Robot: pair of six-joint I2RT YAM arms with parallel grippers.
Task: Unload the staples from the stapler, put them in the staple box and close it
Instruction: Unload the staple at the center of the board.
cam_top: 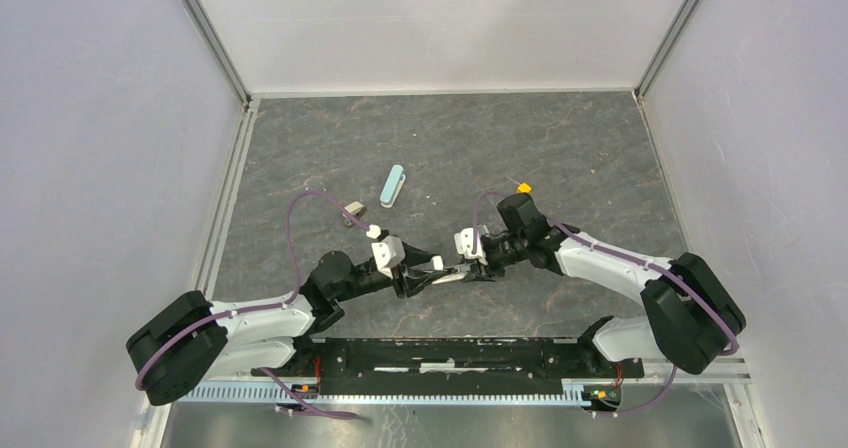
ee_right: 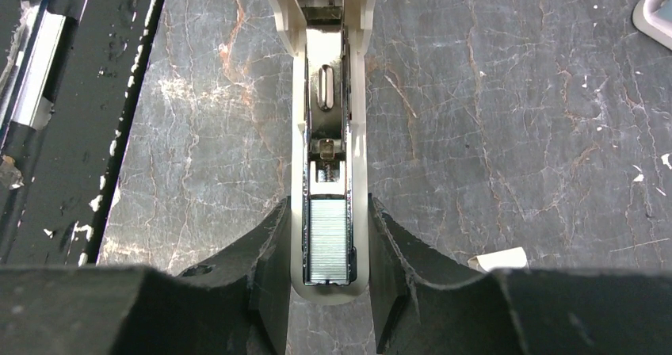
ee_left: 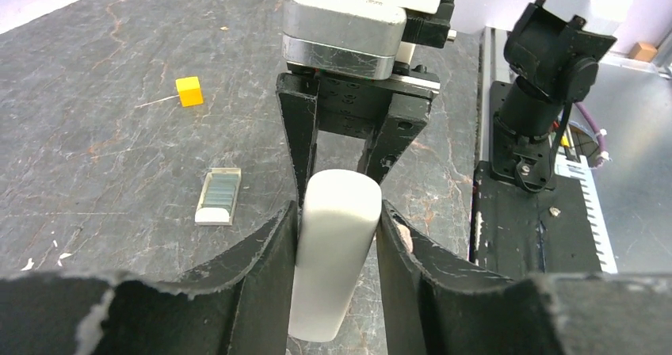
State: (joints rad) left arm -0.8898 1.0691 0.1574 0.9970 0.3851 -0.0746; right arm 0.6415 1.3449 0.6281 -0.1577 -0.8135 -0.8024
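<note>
The stapler [cam_top: 452,270] hangs open between both grippers, low over the table. My left gripper [ee_left: 337,220] is shut on its white top arm [ee_left: 333,260], fingers [ee_left: 269,252] pressed on both sides. In the right wrist view my right gripper [ee_right: 329,224] is shut on the cream lower arm [ee_right: 299,236], which holds the metal magazine. The staples [ee_right: 329,240], a short silvery strip, lie in the open channel at its near end, with the spring pusher [ee_right: 326,153] behind them. In the top view the left gripper [cam_top: 425,273] and right gripper [cam_top: 476,260] face each other.
A teal and white oblong item [cam_top: 393,185] lies farther back, a small beige and dark item left of it, and a yellow cube [ee_left: 189,91] beyond the right arm. The black base rail [cam_top: 450,353] runs along the near edge. The white end of a clear box of staples shows by the right finger.
</note>
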